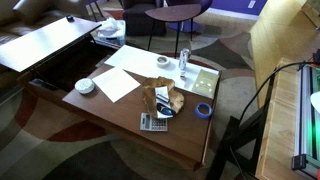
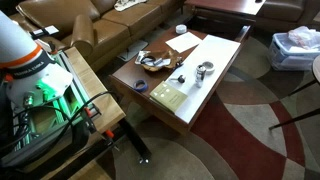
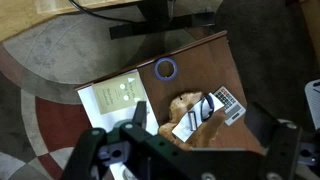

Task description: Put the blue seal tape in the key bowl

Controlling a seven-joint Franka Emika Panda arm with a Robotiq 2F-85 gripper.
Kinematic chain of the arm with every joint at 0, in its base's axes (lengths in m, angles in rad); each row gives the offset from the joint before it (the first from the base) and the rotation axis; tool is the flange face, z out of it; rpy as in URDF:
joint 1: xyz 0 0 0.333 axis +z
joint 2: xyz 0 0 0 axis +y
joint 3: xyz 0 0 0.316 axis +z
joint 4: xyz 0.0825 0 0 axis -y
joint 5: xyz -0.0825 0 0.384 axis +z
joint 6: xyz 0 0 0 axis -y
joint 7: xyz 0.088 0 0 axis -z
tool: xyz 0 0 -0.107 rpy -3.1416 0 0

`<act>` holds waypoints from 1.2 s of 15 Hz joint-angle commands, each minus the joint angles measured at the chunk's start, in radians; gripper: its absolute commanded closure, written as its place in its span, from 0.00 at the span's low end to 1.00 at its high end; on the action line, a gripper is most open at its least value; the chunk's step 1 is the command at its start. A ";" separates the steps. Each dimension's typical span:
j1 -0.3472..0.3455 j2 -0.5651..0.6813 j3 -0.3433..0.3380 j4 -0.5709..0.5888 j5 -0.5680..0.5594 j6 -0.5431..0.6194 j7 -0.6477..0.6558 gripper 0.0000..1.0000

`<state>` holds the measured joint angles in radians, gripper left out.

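The gripper (image 3: 198,128) is seen only in the wrist view. It hangs high over the table (image 3: 215,60). Its two fingers (image 3: 138,112) are spread wide apart and there is nothing between them. The blue seal tape (image 3: 165,69) lies flat on the brown table, near the table's edge, and nothing touches it. A pale green book (image 3: 115,97) lies just beside it. In both exterior views the tape (image 1: 204,110) (image 2: 141,87) sits by itself on bare wood, close to a corner of the table. The key bowl (image 1: 165,97) is tan and lumpy. It stands near the tape but does not touch it. It shows up in the wrist view (image 3: 185,105) and in an exterior view (image 2: 155,61) too. Some small dark and white things lie in the bowl, but they are too small to tell what they are. A flat grey thing with buttons (image 1: 154,122) lies just beside the bowl. Farther off on the table are a sheet of white paper (image 1: 118,84), a plain white bowl (image 1: 85,86), a small white roll of tape and a silver can (image 1: 184,62).
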<state>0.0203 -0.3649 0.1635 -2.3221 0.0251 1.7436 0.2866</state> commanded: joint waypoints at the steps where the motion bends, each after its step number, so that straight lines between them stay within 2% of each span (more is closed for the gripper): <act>1: 0.013 0.001 -0.012 0.001 -0.004 -0.001 0.003 0.00; 8: 0.013 0.001 -0.012 0.001 -0.004 -0.001 0.003 0.00; 11: 0.001 0.065 -0.021 0.028 -0.001 0.053 0.015 0.00; 15: 0.011 0.240 -0.044 0.044 0.051 0.345 -0.033 0.00; 18: 0.020 0.428 -0.054 0.081 0.100 0.455 -0.084 0.00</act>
<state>0.0212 -0.1244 0.1307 -2.3060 0.0823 2.1332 0.2481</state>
